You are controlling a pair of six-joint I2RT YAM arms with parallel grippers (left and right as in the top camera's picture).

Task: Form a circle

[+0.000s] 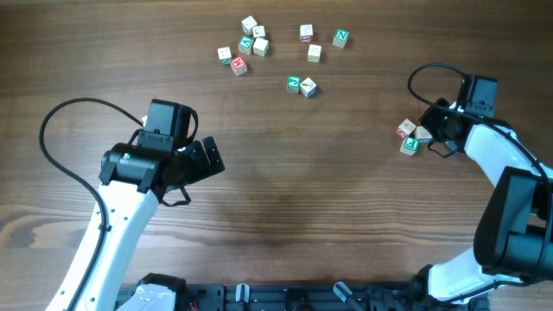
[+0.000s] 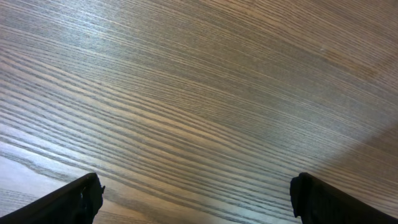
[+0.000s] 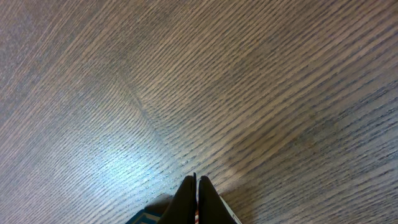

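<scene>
The table (image 1: 328, 207) is grained wood with a soft, low sheen. The three cubes (image 1: 413, 136) look like pale wood with painted faces. The arms (image 1: 117, 229) wear smooth white plastic.

The brown wood-grain table (image 1: 328, 199) carries a tight group of three tiny wooden letter cubes (image 1: 413, 136) just beside the right gripper (image 1: 429, 131), and a loose scatter of like cubes (image 1: 260, 46) well apart from the left gripper (image 1: 210, 157).
</scene>
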